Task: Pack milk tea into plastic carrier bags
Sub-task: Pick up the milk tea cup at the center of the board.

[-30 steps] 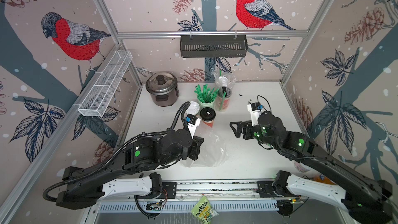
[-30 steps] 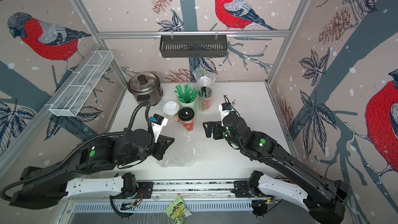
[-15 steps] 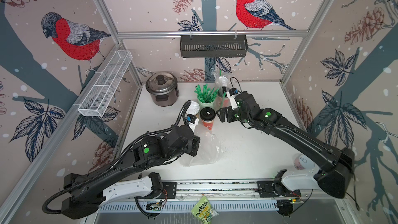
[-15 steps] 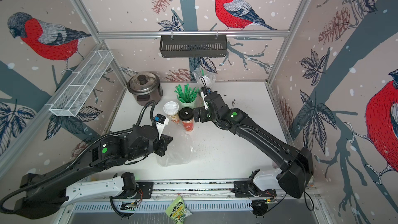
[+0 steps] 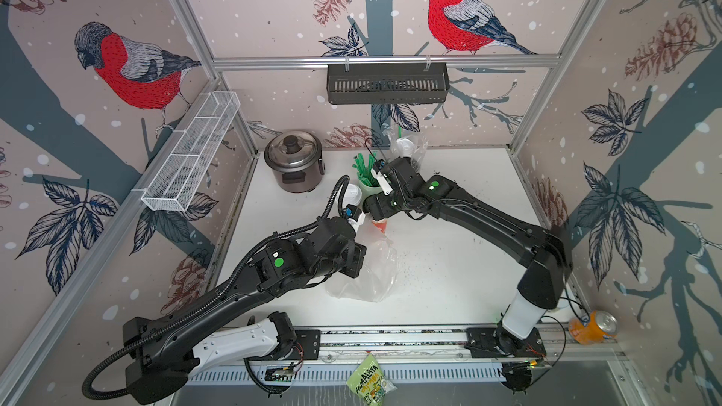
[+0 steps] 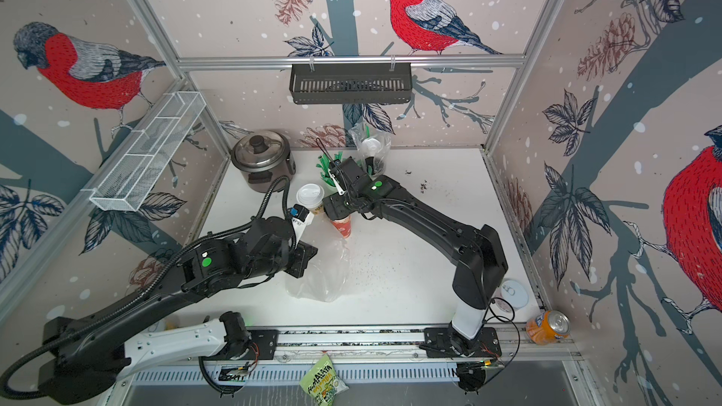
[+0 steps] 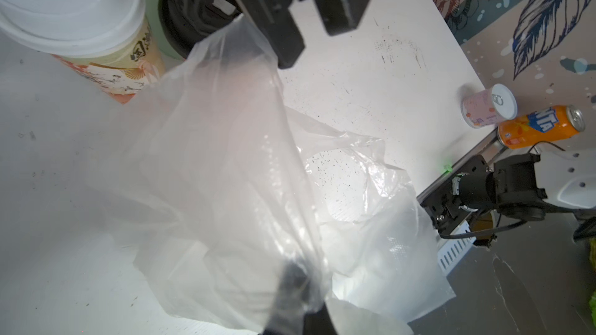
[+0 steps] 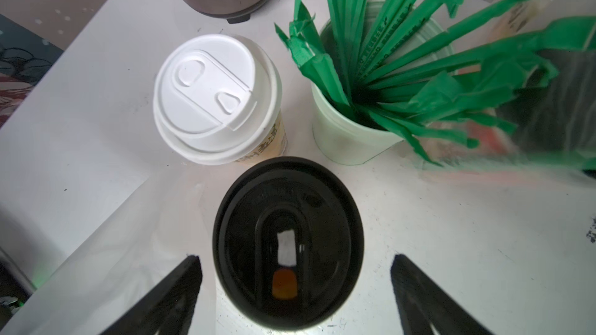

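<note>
White bench (image 5: 449,267), grab ready.
Right pincer (image 8: 295,262) gapes astride the upright cup (image 8: 287,214); left pincer (image 7: 292,277) clamps the bag (image 7: 225,156).

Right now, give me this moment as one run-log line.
left claw: shut on plastic bag | right claw: open, either side of black-lidded cup, not gripping | white-lidded cup: upright, unpacked

Both top views: high at front, looking down on whole bench (image 5: 449,287). Wrist cams close: left on bag (image 7: 225,162), right above black-lidded cup (image 8: 287,243); both share white-lidded cup (image 8: 213,98).
</note>
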Controlling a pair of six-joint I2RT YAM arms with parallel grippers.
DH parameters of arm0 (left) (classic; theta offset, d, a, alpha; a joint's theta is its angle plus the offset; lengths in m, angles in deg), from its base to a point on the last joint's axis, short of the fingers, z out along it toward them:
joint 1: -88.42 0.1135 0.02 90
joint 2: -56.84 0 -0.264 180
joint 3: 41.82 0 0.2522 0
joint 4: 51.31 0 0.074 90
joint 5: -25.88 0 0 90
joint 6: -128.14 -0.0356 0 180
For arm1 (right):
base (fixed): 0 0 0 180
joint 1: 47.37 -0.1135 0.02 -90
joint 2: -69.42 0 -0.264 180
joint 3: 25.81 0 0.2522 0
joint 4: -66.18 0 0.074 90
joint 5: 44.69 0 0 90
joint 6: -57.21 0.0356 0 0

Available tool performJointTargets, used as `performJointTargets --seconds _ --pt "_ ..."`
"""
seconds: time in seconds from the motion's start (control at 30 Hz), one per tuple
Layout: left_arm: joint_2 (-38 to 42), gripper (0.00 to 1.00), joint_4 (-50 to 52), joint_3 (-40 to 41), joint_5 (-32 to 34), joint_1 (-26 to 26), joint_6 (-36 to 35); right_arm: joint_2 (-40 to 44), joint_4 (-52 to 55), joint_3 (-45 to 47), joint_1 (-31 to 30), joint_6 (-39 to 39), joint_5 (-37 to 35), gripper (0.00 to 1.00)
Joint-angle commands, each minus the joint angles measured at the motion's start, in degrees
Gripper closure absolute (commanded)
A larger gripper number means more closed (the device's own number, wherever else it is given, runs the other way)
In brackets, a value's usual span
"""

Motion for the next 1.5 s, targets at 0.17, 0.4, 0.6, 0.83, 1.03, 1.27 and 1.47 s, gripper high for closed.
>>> performJointTargets --seconds 0.17,0.4,0.6,0.83,1.03,1.27,1.47 --pt "0.0 1.0 -0.57 -0.27 -0.73 0.74 -1.26 -6.29 7.36 -6.19 -1.66 -2.39 -5.2 0.15" --pt "0.09 1.0 -1.15 -0.26 -0.55 0.81 -1.27 -6.18 7.1 -6.11 -1.93 -1.88 -5.08 0.36" --pt "0.27 1.0 -1.28 -0.26 -0.64 0.87 -1.12 -5.2 6.25 -5.16 -1.95 -1.47 -3.85 0.36" --pt "0.71 1.0 -1.27 -0.18 -0.47 0.85 -0.93 -4.51 5.49 -4.45 -1.91 -1.28 -3.14 0.3" --pt "0.94 1.0 -1.35 -0.09 -0.37 0.87 -0.76 -3.33 5.14 -4.62 -1.85 -1.41 -2.85 0.26" --pt "1.06 1.0 -1.8 0.1 -0.56 0.92 -0.73 -2.79 4.79 -3.7 -1.65 -1.3 -2.3 0.35" --pt "0.91 1.0 -3.87 0.34 -1.42 0.92 -0.4 -0.63 5.31 -3.62 -0.94 -1.27 -2.43 0.38"
